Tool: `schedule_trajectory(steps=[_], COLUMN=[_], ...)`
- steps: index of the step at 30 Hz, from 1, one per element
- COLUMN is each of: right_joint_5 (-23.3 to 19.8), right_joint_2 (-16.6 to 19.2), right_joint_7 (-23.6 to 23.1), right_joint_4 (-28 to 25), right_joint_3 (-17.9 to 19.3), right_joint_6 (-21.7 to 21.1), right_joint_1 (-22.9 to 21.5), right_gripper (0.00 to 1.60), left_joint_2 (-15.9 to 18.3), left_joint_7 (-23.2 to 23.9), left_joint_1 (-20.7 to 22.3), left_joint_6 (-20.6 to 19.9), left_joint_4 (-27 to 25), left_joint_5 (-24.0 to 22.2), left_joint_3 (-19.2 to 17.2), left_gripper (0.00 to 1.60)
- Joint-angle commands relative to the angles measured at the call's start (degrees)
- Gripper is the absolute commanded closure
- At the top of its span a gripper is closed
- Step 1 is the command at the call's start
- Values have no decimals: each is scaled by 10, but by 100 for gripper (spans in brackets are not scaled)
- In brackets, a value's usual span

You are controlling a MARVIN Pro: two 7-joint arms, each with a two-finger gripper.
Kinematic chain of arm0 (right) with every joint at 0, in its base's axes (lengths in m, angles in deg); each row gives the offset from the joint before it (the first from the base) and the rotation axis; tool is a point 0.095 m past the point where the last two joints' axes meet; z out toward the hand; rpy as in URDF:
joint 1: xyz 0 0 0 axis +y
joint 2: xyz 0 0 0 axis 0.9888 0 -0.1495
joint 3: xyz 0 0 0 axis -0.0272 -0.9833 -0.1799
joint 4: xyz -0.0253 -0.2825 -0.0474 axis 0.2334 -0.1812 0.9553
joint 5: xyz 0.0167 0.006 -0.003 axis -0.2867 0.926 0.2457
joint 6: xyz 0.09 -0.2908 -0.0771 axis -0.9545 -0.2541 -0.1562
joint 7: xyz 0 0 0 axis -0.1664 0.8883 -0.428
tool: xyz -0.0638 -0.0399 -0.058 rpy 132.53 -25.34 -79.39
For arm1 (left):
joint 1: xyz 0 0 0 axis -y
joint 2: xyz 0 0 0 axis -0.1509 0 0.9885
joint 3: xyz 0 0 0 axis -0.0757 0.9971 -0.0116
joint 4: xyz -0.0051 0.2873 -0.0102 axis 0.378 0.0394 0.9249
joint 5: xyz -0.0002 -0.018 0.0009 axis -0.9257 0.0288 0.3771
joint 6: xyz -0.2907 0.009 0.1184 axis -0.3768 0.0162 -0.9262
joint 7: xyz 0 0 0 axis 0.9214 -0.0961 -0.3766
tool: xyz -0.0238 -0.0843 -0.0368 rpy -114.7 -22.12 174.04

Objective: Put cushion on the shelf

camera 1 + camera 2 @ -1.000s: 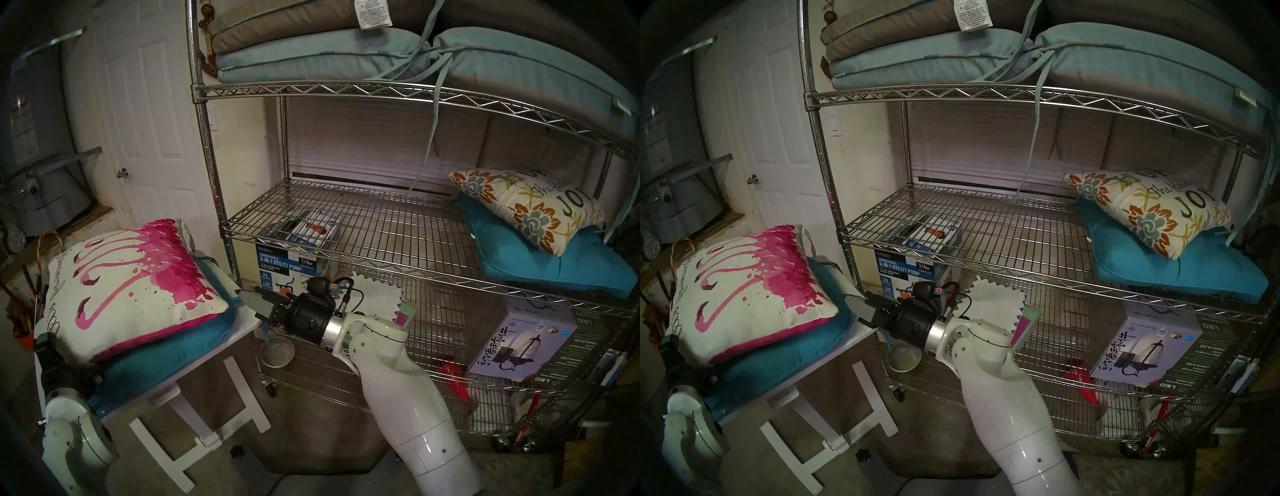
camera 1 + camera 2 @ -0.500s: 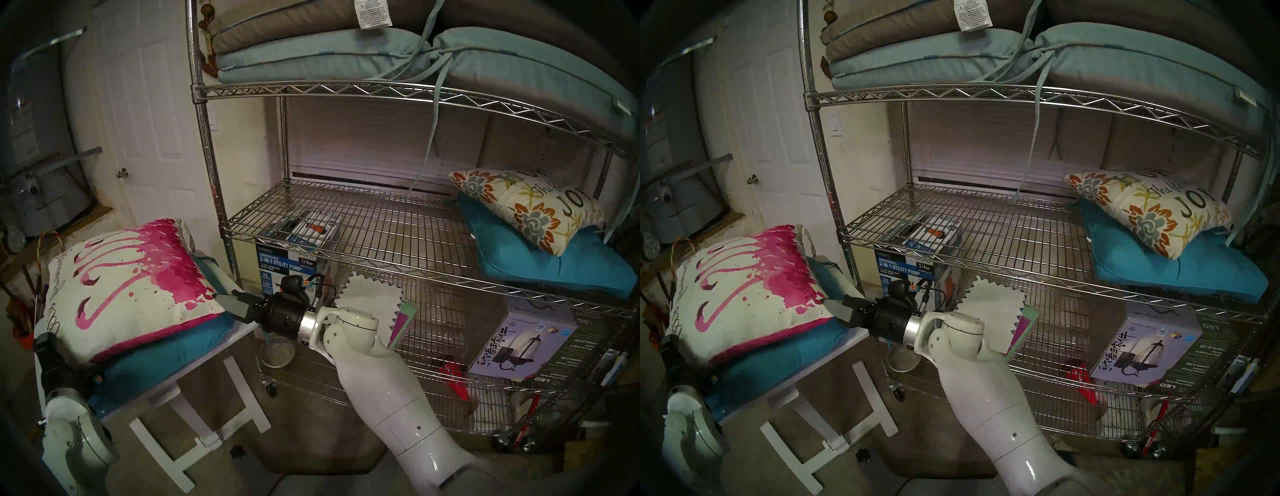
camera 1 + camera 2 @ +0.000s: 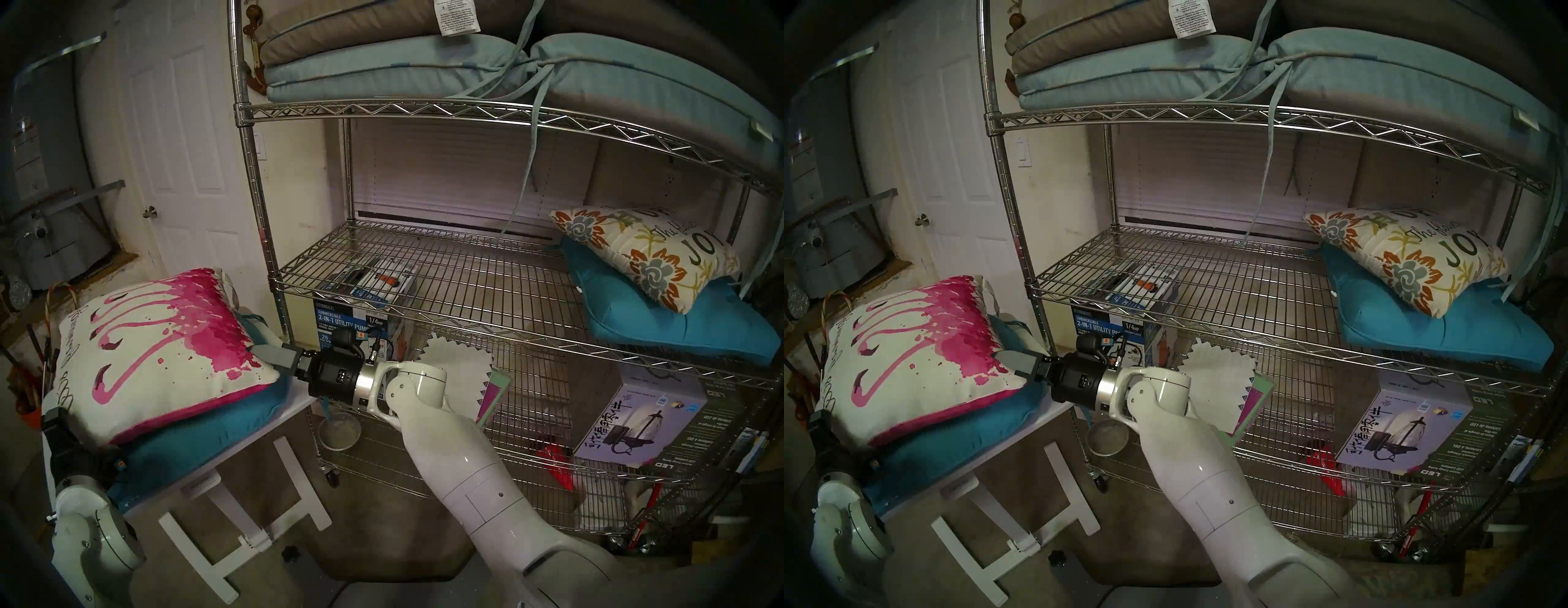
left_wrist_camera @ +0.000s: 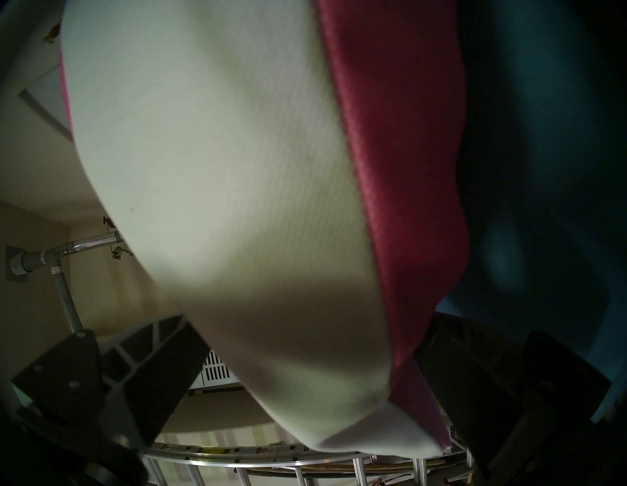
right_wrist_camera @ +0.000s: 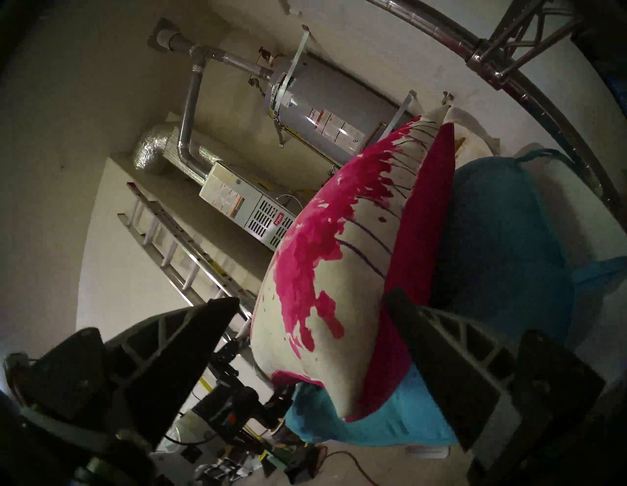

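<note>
- Your right claw (image 3: 266, 356) is sitting spread wide at the near corner of the flamingo cushion (image 3: 165, 348), one finger (image 5: 437, 342) between it and the teal cushion (image 3: 203, 441) underneath.
- Your left claw (image 4: 305, 383) is straddling the opposite corner, fingers parted, not clamping.
- The flamingo cushion is lying on the white worktop (image 3: 297, 401), beside the shelf (image 3: 445, 288).

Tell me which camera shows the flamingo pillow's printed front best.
The head stereo left view: the flamingo pillow shows its whole printed face there; head stereo right nearly matches. The right wrist view sees it edge-on between its open gripper. The left wrist view shows only a blurred corner.
</note>
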Motion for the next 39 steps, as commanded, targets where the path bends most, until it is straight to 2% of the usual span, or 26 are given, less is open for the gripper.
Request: schedule_trajectory(steps=[1,5,24,39], right_joint_5=[-22,-36,-55,-32], right_joint_2=[-21,-19,-26,-25], right_joint_7=[29,46,80,79], right_joint_4=[-22,-19,-4,8], right_joint_3=[-4,-19,-58,-83], right_joint_6=[-68,-86,-79,-60], right_joint_1=[-22,-17,-31,-37], right_gripper=[0,0,0,0], left_joint_2=[0,-1,-3,-4], left_joint_7=[-4,-4,-4,-4], left_joint_1=[1,1,2,2], left_joint_6=[0,1,2,4], left_joint_4=[-12,-12,-12,-12], left_joint_5=[0,0,1,2], left_joint_3=[-3,-3,-3,-4], left_gripper=[0,0,0,0])
